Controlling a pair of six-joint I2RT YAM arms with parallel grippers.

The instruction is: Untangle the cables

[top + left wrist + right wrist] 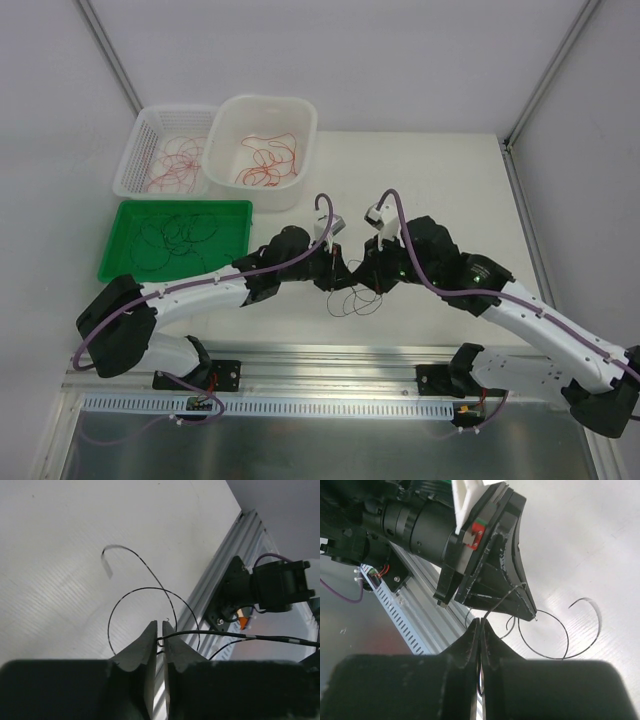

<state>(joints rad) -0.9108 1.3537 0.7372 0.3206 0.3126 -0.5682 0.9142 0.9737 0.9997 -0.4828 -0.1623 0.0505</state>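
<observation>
My two grippers meet tip to tip over the near middle of the table. The left gripper (pixel 328 268) (pixel 160 623) has its jaws nearly together on a thin black cable (pixel 240 636) that runs taut to the right. The right gripper (pixel 368 272) (pixel 480 620) is shut on a black cable that curves up toward the left gripper's finger (pixel 512 575). Loose loops of black cable (pixel 352 303) (pixel 145 588) (pixel 547 611) hang in the air under both grippers. Red cables lie in the white basket (pixel 140 150) and orange-red ones in the white tub (pixel 262 112). More black cables fill the green tray (pixel 120 262).
The basket, tub and tray stand at the back left of the table. An aluminium rail (pixel 330 355) with the arm bases runs along the near edge, close behind the grippers. Frame posts rise at the back corners.
</observation>
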